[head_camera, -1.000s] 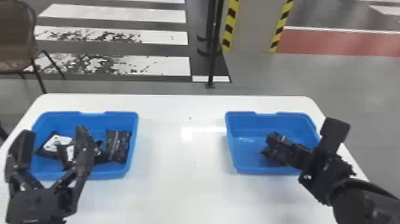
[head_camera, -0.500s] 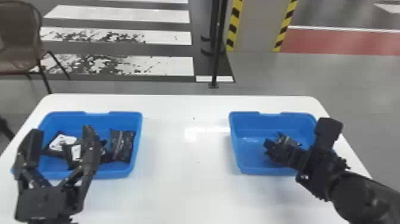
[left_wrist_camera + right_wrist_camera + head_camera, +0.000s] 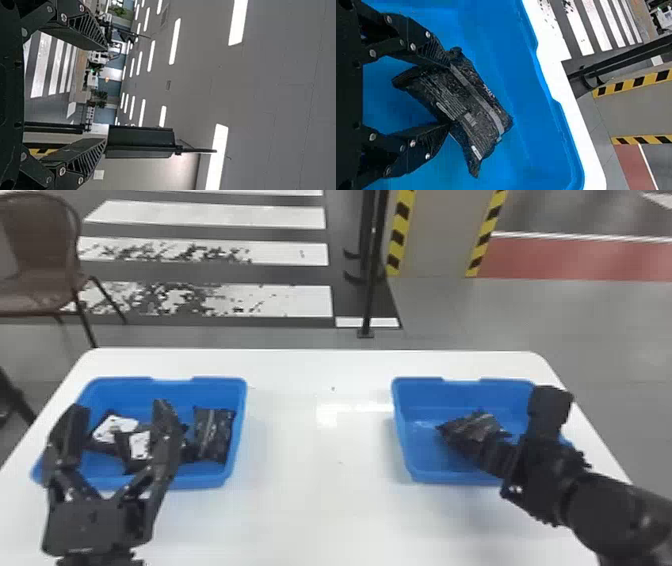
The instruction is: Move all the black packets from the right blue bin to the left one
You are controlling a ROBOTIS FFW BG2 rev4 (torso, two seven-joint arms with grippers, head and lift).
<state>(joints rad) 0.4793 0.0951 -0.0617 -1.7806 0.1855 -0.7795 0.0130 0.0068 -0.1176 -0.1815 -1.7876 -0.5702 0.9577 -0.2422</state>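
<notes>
My left gripper (image 3: pixel 120 408) was set with its fingers wide apart; in the head view it overlapped the left blue bin (image 3: pixel 200 481), masking part of the contents. My right gripper (image 3: pixel 472 450) was closing on a black packet (image 3: pixel 475 426), which was between both fingertips and extended past them. This packet was located within the walls of the right blue bin (image 3: pixel 415 478); the right wrist and arm masked that bin's near right corner. The left blue bin contained a plain dark packet (image 3: pixel 214 435) at its right side and two white-labelled packets (image 3: pixel 112 430) beside it, partly behind a left finger. Both bins were seated on a white table (image 3: pixel 310 515), well apart. Beyond the table's far edge, a black pole (image 3: pixel 372 275) stood on the floor, with a brown chair (image 3: pixel 40 255) at far left. A grey column (image 3: pixel 437 235) with yellow-black edging and a striped crossing (image 3: pixel 215 300) lay behind.
</notes>
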